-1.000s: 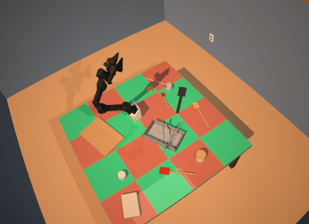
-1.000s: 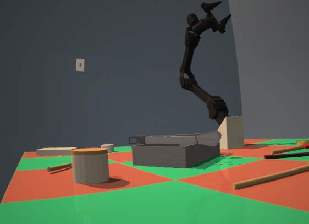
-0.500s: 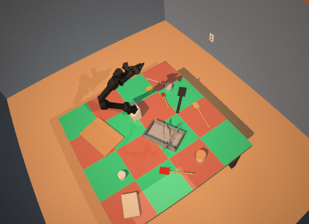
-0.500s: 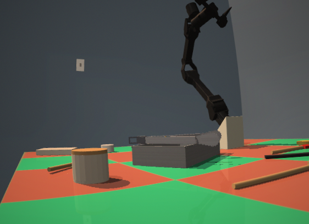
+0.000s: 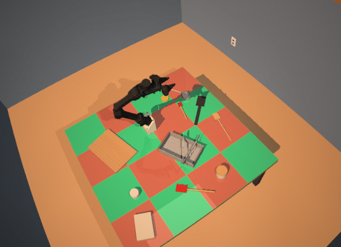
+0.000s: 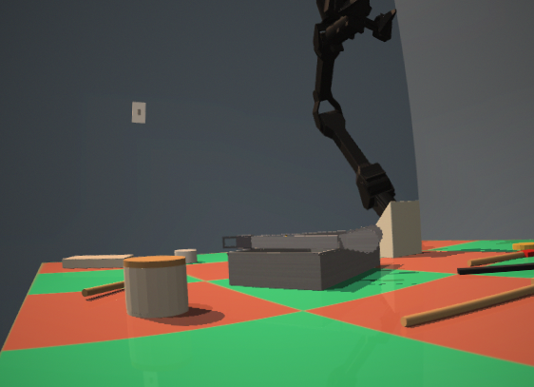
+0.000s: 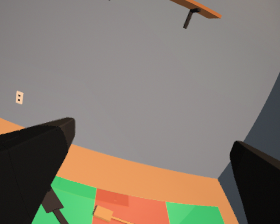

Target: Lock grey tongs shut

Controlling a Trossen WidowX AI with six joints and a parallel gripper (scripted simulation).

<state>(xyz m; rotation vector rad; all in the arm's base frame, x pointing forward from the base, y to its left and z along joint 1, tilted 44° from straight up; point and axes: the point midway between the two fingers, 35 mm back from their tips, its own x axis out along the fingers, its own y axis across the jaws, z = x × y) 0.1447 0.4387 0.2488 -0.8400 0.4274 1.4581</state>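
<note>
The grey tongs (image 5: 190, 148) (image 6: 295, 242) lie open across the grey roasting tin (image 5: 175, 157) (image 6: 285, 271) near the middle of the checkered table. The wooden board (image 5: 112, 150) lies flat to the tin's left, with nothing on it. My gripper (image 5: 171, 82) (image 6: 390, 25) (image 7: 157, 139) is open and empty. It is raised high above the table's far side, well away from the tongs, with its fingers pointing roughly level towards the wall. The wrist view shows neither the tongs nor the board.
A black spatula (image 5: 198, 109) (image 7: 64, 223), a wooden spatula (image 5: 222, 125) (image 7: 124, 219), a ladle (image 5: 185, 94) and an orange disc (image 5: 164, 98) lie below the gripper. An orange-lidded canister (image 5: 222, 171) (image 6: 155, 285), red spatula (image 5: 182, 188) and beige slab (image 5: 145, 225) sit nearer the front.
</note>
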